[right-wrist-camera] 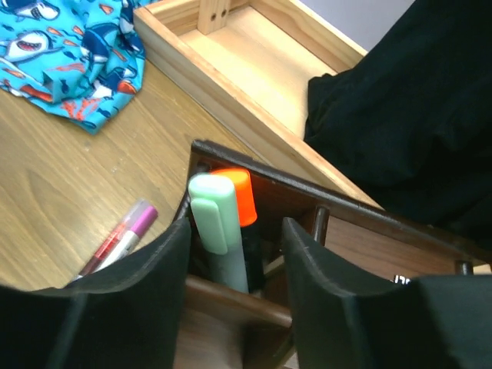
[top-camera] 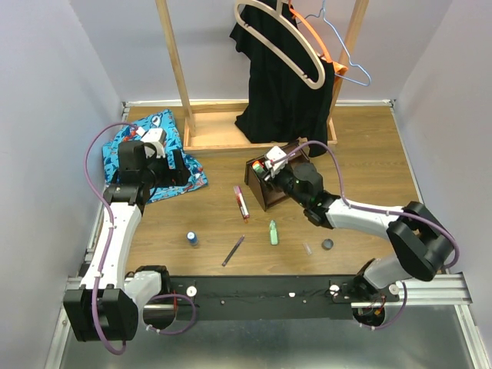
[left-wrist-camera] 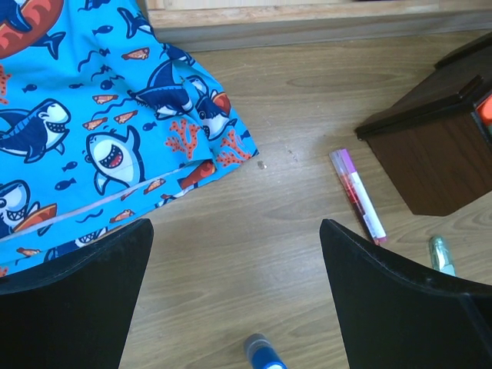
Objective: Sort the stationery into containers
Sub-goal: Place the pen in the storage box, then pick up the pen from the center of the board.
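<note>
The dark brown organizer stands mid-table. My right gripper is open over its top slot, its fingers on either side of a pale green marker that stands in the slot in front of an orange marker. On the table lie a pink marker, a second pale green marker, a thin purple pen, a small blue bottle and a dark disc. My left gripper is open and empty over the cloth's edge. Its view shows the bottle and pink marker.
A blue shark-patterned cloth lies at the back left under my left arm. A light wooden rack base with black clothing on hangers stands behind the organizer. Grey walls close in the table on three sides.
</note>
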Controlling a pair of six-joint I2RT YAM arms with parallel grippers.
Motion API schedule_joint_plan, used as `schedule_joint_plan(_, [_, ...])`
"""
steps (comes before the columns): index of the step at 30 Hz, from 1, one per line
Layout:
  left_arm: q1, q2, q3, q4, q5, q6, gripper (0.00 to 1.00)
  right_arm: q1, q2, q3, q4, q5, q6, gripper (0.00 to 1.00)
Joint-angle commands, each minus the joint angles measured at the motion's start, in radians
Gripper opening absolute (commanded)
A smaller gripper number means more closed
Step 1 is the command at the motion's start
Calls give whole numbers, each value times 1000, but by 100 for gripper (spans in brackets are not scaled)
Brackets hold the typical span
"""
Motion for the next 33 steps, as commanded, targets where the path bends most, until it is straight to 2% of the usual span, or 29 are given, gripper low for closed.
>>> schedule_joint_plan(1, [-5,-32,-6,46,40,-25,99,5,-77,129,-200,5,51,60])
schedule_joint_plan(7, [-5,-69,-29,101,52,-47,99,5,-201,256,-525,86,186,61])
schedule_joint_plan(11, [-5,-101,-49,119,46,-83,99,1,-226,355,-837,331,416,63])
schedule_joint_plan(12, [-3,-110,-54,116,46,-88,99,-7,-238,361,-938,342,447,63])
schedule_joint_plan(15, [-5,-126,-66,104,43,-94,99,-47,-307,330,-1008,345,476,60])
schedule_joint_plan(16, [-5,-127,-64,98,41,-93,99,-59,-310,341,-1031,362,497,57])
schedule_joint_plan(17, [-5,-127,-63,89,35,-88,99,-105,-300,355,-1054,372,513,55])
schedule_joint_plan(20, [-5,-120,-46,70,31,-76,99,-218,-290,396,-1105,341,559,54])
schedule_joint_plan(25, [-5,-72,-9,62,26,-76,99,-307,-315,407,-1162,326,608,54])
schedule_joint_plan(33, [-8,24,44,69,24,-70,99,-449,-289,309,-1231,257,728,48])
